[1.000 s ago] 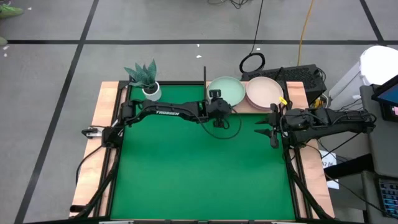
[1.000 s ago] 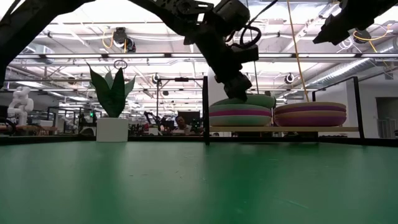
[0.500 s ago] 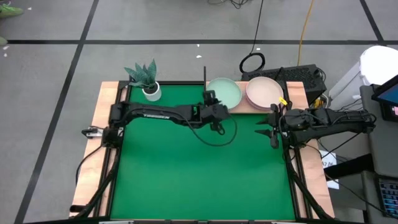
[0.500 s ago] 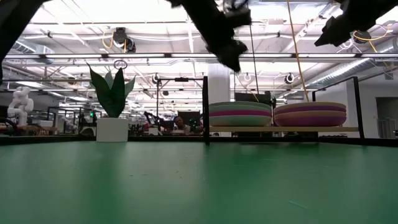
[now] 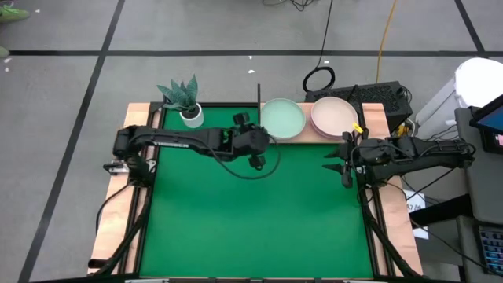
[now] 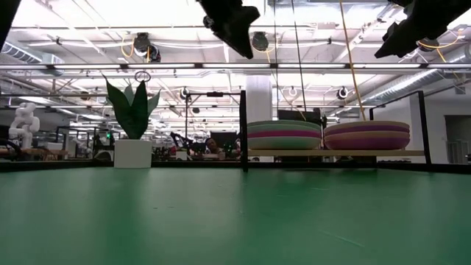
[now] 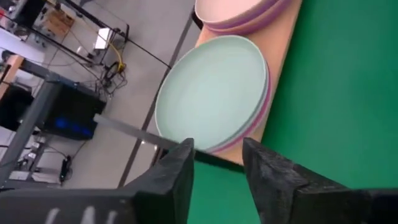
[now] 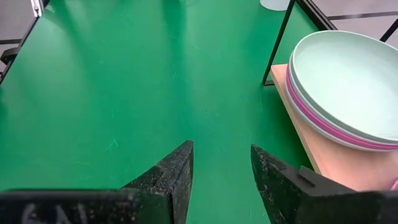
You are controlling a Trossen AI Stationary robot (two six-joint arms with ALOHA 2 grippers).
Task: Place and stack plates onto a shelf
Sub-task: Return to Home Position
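1. Left pincer [image 5: 262,141] hangs over the green mat [image 5: 251,212], just in front of the shelf [image 5: 308,139]. It is raised well off the surface. The jaws stand apart with nothing between them, and its wrist view looks past both fingers [image 7: 177,168] straight at the mint-topped stack. I judge it is empty because no loose plates are left on the mat to collect.
2. Right pincer [image 5: 336,161] waits at the mat's right edge, below the shelf's other end, likewise parted and empty.
3. The tabletop [image 5: 130,134] shows only as a pale wood border round the mat. Its near edge is cut off in the high view.
4. The shelf is a light board along the far side of the mat, carrying both stacks side by side, touching or nearly so. They fill it almost end to end, so little bare wood shows, and stacking looks like the only way to fit every plate.
5. The plates form two piles. The left pile [image 6: 284,135] has a mint plate on top, and the right pile [image 6: 366,135] has a pale pinkish one on top. Being of equal size, they nest and both piles sit level.
6. The lower plates show only as rim bands of pink, purple and green. I cannot count them with confidence.
7. From table height both arms are clipped by the upper edge, so the fingers cannot be read there.
8. The plant pot [image 5: 191,115] stands in the far left corner, well apart from the shelf.
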